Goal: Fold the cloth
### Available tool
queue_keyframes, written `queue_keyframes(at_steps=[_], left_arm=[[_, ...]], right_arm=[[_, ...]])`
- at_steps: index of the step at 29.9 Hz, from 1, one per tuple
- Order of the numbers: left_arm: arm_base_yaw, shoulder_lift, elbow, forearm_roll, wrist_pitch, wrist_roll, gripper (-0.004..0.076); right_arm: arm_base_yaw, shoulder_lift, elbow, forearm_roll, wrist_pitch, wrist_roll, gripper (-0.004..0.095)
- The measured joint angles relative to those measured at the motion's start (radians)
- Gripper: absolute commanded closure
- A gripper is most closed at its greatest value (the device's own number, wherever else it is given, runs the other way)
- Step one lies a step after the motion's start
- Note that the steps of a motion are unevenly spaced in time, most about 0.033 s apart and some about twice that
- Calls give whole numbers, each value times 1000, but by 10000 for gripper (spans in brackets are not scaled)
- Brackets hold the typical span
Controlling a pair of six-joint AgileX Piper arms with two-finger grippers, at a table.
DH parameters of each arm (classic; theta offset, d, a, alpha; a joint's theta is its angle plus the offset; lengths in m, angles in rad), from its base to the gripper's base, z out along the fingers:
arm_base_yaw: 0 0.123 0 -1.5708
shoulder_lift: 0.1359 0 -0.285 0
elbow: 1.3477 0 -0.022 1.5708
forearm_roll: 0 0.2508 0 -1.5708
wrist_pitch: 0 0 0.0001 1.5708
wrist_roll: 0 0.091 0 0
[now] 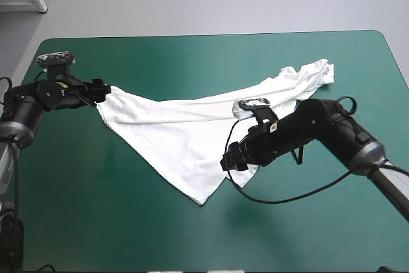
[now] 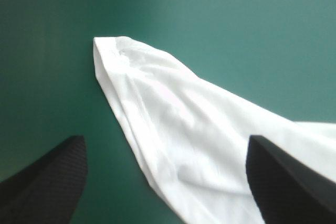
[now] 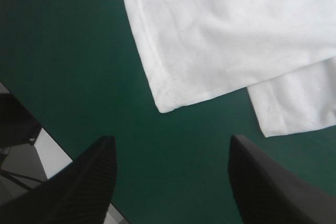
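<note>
Zero tidy folds so far! T-shirt (image 1: pixel 185 132) sprawls in a rough triangle across mid-worktop (image 1: pixel 96 209), one end bunched toward the far right corner. Left gripper (image 2: pixel 165 141) gapes wide over its left tip; right gripper (image 3: pixel 172 138) hangs released just off a hem corner. Flattening and folding all remain, I'd say.

The teal-green table (image 1: pixel 96 209) bears the white T-shirt (image 1: pixel 172 139), spread loosely and creased.
</note>
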State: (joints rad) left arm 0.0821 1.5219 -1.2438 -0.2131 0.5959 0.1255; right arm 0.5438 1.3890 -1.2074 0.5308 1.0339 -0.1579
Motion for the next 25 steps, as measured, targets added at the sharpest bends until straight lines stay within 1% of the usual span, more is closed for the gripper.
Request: queue_keyframes(at_steps=[2, 5, 6, 9, 12, 17, 20, 22, 23, 25], left_arm=[[0, 65, -16, -11, -33, 0, 129], [0, 163, -61, -14, -65, 0, 129], [0, 196, -80, -14, -71, -1, 131], [0, 286, -139, -14, -85, -8, 149], [0, 352, -183, -14, -108, -8, 162], [0, 439, -218, -14, -163, -8, 163], [0, 476, -226, -14, -169, -8, 190], [0, 493, -231, -11, -176, -8, 248], [0, 499, -234, -9, -180, -8, 295], [0, 508, -240, -3, -184, -8, 420]], right_arm=[[66, -1, 8, -54, -28, 30, 326], [176, -1, 12, -217, -63, 139, 326], [227, -1, 12, -304, -70, 200, 326], [336, 2, 12, -482, -71, 332, 326], [416, 20, 12, -582, -64, 421, 326], [484, 77, 12, -612, -62, 484, 326], [496, 111, 12, -615, -62, 499, 326], [500, 131, 12, -615, -62, 500, 326], [500, 143, 12, -616, -64, 500, 326], [500, 166, 12, -616, -71, 500, 327]])
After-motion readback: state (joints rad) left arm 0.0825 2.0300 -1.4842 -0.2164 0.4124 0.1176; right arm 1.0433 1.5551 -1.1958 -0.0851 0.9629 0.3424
